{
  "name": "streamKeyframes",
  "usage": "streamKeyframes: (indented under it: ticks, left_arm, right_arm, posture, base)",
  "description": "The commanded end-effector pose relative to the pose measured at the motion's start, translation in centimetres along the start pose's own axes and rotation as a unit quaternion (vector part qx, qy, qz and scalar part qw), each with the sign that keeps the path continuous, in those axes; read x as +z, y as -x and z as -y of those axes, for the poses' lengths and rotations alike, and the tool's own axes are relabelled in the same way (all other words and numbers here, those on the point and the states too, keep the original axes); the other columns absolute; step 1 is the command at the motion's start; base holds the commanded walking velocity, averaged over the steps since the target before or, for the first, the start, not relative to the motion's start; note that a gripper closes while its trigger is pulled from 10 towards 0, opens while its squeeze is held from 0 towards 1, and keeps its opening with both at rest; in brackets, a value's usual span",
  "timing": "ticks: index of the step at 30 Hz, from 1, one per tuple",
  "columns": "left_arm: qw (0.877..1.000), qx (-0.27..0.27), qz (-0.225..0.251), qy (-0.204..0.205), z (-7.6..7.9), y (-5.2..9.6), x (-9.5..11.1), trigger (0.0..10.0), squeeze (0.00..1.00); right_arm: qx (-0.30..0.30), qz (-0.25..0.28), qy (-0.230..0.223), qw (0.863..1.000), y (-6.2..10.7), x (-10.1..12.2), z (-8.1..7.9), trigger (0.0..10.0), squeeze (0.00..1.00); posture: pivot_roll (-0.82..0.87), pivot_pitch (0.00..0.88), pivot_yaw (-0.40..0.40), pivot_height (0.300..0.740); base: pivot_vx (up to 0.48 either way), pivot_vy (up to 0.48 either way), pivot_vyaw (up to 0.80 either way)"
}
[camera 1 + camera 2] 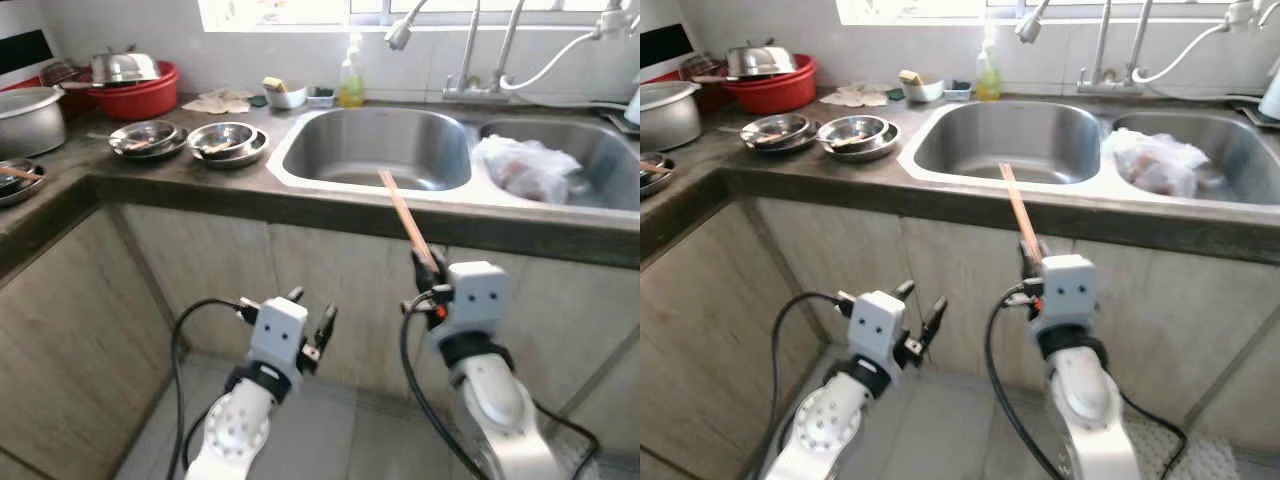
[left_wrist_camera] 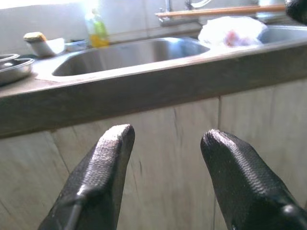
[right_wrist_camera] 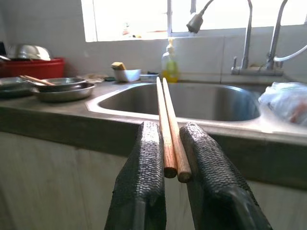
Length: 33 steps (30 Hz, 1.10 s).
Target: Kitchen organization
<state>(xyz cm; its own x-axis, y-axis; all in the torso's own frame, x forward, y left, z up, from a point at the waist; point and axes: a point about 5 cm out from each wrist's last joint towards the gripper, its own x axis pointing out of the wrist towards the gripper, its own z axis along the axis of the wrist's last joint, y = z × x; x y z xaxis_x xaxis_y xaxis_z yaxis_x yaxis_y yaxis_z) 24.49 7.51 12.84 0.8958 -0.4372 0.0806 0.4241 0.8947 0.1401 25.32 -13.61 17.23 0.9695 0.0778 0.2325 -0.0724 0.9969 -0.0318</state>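
Chopsticks (image 3: 169, 125): a wooden pair, side by side, pinched at their near ends by the right hand (image 3: 171, 143); tips reach up over the bench's front edge toward the left sink basin (image 1: 375, 148).
Left hand (image 2: 165, 158): fingers spread apart, holding nothing, low before the cabinet front.
Step in hand (a judgement): carrying the pair to a resting place; keep the pinch firm and both sticks level, so neither slides out.
Bench (image 1: 180, 180): dark stone; steel bowls (image 1: 228, 142) near the left corner, red basin (image 1: 140, 95) at the back.
Room: bag (image 1: 528, 168) in the right basin, soap bottle (image 1: 351, 82) by the sill, bright window.
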Motion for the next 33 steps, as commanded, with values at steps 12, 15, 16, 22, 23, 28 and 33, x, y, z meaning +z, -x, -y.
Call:
streamKeyframes:
  ticks: [12,15,16,22,23,28,33]
  left_arm:
    - [1.0,0.011,0.003,-0.01,-0.3,-0.1,0.1,10.0,0.0]
    - [1.0,0.012,0.004,-0.01,-0.3,-0.1,0.1,10.0,0.0]
    - [1.0,0.012,0.003,-0.009,-0.4,-0.1,0.0,10.0,0.0]
    - [1.0,0.016,0.002,-0.009,-0.7,0.0,0.0,10.0,0.0]
    - [1.0,0.015,0.001,-0.01,-0.6,0.0,-0.1,10.0,0.0]
    - [1.0,0.014,-0.002,-0.008,-0.4,0.0,-0.2,10.0,0.0]
    - [1.0,0.011,-0.002,-0.006,-0.3,0.1,-0.2,10.0,0.0]
  right_arm:
    - [0.009,0.006,-0.004,1.0,-0.9,0.4,-0.2,10.0,0.0]
    - [0.01,0.007,-0.002,1.0,-1.0,0.5,-0.1,10.0,0.0]
    - [0.004,0.007,0.004,1.0,-1.3,0.5,0.2,10.0,0.0]
    - [-0.008,0.007,0.014,1.0,-1.7,0.5,1.1,10.0,0.0]
    - [-0.007,0.007,0.016,1.0,-1.7,0.5,1.3,10.0,0.0]
    - [-0.007,0.005,0.026,1.0,-2.0,0.6,1.8,10.0,0.0]
    - [-0.013,0.005,0.031,0.999,-2.5,0.8,2.5,10.0,0.0]
  posture:
    - [0.01,0.0,-0.007,0.74]
    - [0.01,0.0,-0.012,0.74]
    - [0.01,0.0,-0.015,0.74]
    - [0.01,0.0,-0.014,0.74]
    - [0.01,0.0,-0.014,0.74]
    - [0.02,0.0,-0.013,0.74]
    - [0.02,0.0,-0.014,0.74]
  base:
    - [0.385,0.0,0.0]
    - [0.395,0.0,0.0]
    - [0.398,0.0,0.0]
    - [0.394,0.0,0.0]
    - [0.39,0.0,0.0]
    - [0.395,0.0,0.0]
    - [0.396,0.0,0.0]
